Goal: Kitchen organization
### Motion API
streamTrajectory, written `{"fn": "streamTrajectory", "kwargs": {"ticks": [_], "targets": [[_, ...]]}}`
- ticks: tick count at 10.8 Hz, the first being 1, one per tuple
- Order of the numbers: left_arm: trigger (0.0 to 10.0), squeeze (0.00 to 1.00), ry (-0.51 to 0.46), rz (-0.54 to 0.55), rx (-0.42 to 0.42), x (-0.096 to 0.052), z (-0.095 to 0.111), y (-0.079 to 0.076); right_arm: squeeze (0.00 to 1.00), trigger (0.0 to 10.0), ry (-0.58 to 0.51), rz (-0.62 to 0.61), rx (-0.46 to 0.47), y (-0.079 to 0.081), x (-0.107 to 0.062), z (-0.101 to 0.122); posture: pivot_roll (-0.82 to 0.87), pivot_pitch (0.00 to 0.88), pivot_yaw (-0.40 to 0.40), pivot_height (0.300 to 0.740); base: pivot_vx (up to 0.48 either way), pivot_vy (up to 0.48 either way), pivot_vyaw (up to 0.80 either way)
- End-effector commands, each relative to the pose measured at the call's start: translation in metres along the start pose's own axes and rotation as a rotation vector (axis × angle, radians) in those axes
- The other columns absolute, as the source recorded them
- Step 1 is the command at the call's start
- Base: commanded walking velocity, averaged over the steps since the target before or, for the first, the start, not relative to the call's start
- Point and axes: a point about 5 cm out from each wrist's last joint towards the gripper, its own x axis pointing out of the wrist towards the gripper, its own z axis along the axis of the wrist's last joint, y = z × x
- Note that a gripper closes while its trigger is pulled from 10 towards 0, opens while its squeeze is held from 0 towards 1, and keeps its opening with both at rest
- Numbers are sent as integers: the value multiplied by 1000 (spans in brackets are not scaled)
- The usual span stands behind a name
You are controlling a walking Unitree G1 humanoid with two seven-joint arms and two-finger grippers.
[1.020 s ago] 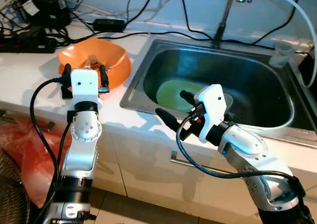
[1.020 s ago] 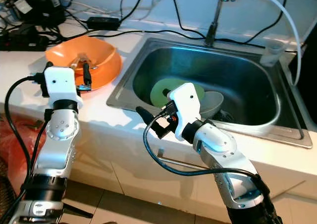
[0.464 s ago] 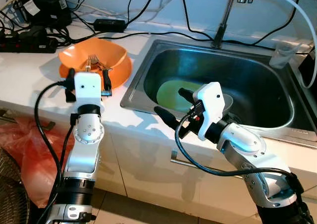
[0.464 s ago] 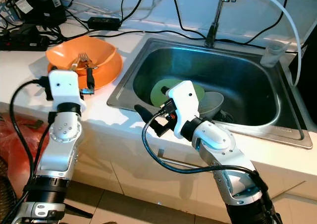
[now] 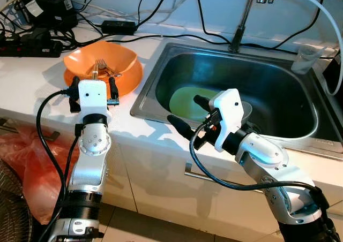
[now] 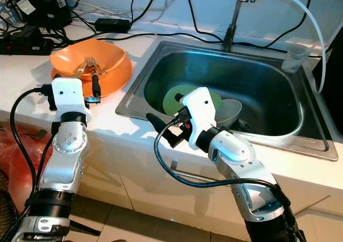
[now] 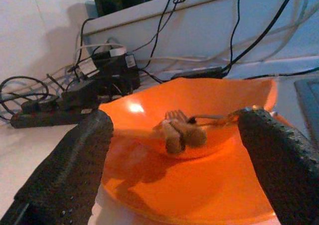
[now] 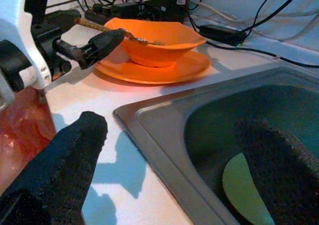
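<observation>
While barely begun, judged from the layout: left gripper [image 5: 92,85] spread empty before orange bowl [image 5: 102,60] holding fork [image 5: 105,67] at ten o'clock; right gripper [image 5: 185,115] splayed empty over sink [image 5: 278,87], green plate [image 5: 185,100] inside, untouched.

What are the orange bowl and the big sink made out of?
The orange bowl looks like plastic: its colour is even and bright, with a soft shine, though glazed ceramic can't be ruled out. It sits on a matching orange plate. The sink looks like stainless steel: grey, brushed, with dull reflections on its walls.
</observation>
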Motion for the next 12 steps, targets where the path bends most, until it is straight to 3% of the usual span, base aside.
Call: {"fn": "streamTrajectory", "kwargs": {"ticks": [1,2,3,4,6,12], "targets": [[10000,0,-9,12,-2,4,2,2,0,10000,-4,-8,-13,-1,-1,0,-36,0,-23,740,0,0,0],[10000,0,-13,10,-15,6,2,2,0,10000,-3,-8,-14,-2,-1,1,-39,0,-24,740,0,0,0],[7059,0,-22,9,-31,8,4,3,0,10000,-2,-9,-16,-2,-2,1,-41,0,-25,740,0,0,0],[3373,0,-23,9,-36,10,5,3,0,10000,-1,-10,-16,-2,-2,1,-42,0,-24,740,0,0,0],[0,0,-26,1,-46,11,4,2,0,10000,-2,-15,-17,-2,-2,1,-43,0,-20,740,0,0,0],[314,0,-32,-10,-46,11,4,0,0,10000,3,-13,-10,-1,-3,-1,-47,0,-17,740,0,0,0]]}}
